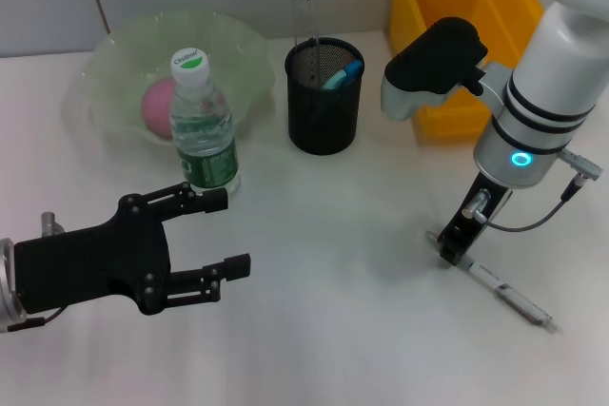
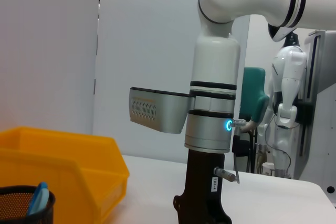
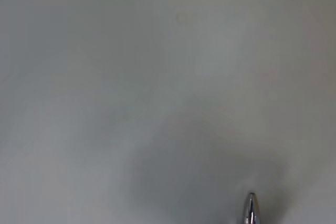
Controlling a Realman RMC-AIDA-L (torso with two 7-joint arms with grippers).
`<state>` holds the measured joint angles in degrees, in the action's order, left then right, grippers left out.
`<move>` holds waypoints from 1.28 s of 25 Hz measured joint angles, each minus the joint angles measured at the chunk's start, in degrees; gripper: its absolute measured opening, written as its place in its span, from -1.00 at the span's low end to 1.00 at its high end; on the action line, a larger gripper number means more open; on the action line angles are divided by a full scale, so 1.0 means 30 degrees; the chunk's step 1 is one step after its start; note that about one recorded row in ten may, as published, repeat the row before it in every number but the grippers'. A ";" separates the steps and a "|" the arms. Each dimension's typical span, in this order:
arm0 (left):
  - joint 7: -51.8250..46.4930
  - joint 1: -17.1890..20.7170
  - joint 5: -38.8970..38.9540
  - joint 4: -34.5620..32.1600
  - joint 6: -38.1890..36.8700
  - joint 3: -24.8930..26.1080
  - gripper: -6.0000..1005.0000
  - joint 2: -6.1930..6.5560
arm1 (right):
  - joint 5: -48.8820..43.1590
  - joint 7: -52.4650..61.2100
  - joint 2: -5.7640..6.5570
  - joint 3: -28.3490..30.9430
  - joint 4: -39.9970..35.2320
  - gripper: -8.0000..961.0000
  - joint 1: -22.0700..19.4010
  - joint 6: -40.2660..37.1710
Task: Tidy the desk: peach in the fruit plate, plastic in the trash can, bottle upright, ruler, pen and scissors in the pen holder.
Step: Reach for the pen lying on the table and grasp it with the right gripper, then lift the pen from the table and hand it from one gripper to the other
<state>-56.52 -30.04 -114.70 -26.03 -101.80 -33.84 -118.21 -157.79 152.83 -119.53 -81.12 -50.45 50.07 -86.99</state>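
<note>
One job left: the slim silver-and-black pen (image 1: 504,290) lies flat on the white tabletop (image 1: 333,330) near its right edge, still outside the black mesh pen holder (image 1: 324,94).
Already tidy, I judge: pink peach (image 1: 159,106) sits in the pale green fruit plate (image 1: 114,64); clear plastic water bottle with a green label (image 1: 202,123) stands upright just in front of that plate; something blue and a clear strip stand inside the holder, though I cannot name them.
Right gripper (image 1: 453,242): down at the tabletop on the pen's near end; I cannot tell how far its fingers are parted or whether they have the pen.
Right wrist view: only the pen's metal tip (image 3: 251,208) shows against the bare tabletop.
Left gripper (image 1: 214,235): fingers spread wide, empty, hovering near the tabletop's front-left, beside the bottle.
How I'd do it: lift the pen level, tilt it tip-down over the holder's mouth and drop.
Watch: the yellow plastic bin (image 1: 457,35) at the back-right corner sits near the holder, so I'd swing wide of it.
</note>
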 joint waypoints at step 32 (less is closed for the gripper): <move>-0.0029 0.0169 0.0243 -0.0260 -0.0287 0.0001 0.54 0.0030 | 0.3013 -0.1706 0.0176 0.4555 -0.4803 -0.74 -0.0673 -0.2308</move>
<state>-56.60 -29.53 -113.97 -26.81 -102.66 -33.83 -118.12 -148.75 147.71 -119.00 -67.46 -64.86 48.05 -93.91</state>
